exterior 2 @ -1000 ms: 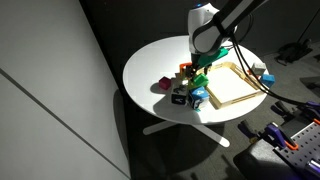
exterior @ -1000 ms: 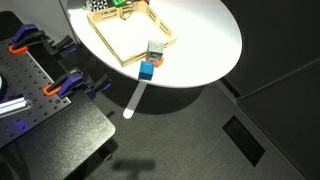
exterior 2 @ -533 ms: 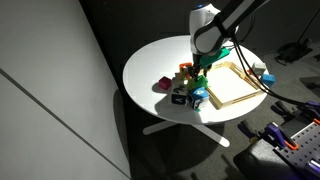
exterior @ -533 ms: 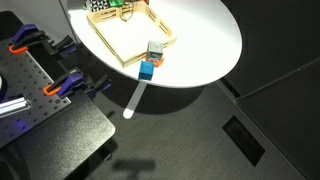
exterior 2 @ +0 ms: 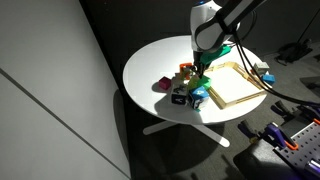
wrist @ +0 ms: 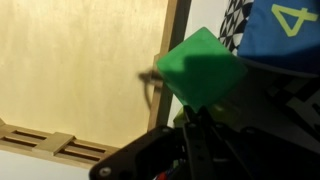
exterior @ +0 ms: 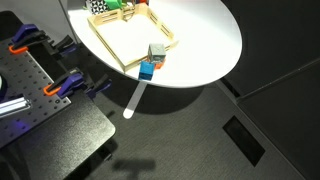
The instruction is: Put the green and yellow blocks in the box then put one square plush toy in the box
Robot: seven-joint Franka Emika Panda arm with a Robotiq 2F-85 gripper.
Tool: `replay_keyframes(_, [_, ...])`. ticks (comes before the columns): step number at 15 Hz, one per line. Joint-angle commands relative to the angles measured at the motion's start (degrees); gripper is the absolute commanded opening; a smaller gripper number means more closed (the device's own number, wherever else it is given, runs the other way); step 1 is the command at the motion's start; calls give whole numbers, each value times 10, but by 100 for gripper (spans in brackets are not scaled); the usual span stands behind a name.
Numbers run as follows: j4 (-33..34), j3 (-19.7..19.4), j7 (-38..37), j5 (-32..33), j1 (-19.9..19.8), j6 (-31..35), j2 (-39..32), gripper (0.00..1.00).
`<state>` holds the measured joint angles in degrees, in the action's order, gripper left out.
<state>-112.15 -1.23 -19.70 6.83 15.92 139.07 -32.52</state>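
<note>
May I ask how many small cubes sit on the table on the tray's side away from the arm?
2. A grey-white cube sits beside the tray's rim; a blue cube lies next to it, nearer the table edge. An orange piece looks partly hidden there.

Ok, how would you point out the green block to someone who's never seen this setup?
Start at the round white table and the shallow wooden tray on it. At the tray's rim, the fingers hold the green block. It is the only bright green cube, beside a blue toy with a yellow 4 and a checkered cushion.
</note>
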Motion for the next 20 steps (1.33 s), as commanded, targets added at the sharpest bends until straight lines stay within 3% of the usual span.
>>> replay_keyframes(1, [-19, 0, 9, 6, -11, -7, 23, 4])
replay_keyframes(12, [-51, 11, 53, -9, -51, -3, 80, 4])
replay_keyframes(20, [-92, -3, 60, 0, -82, -3, 113, 4])
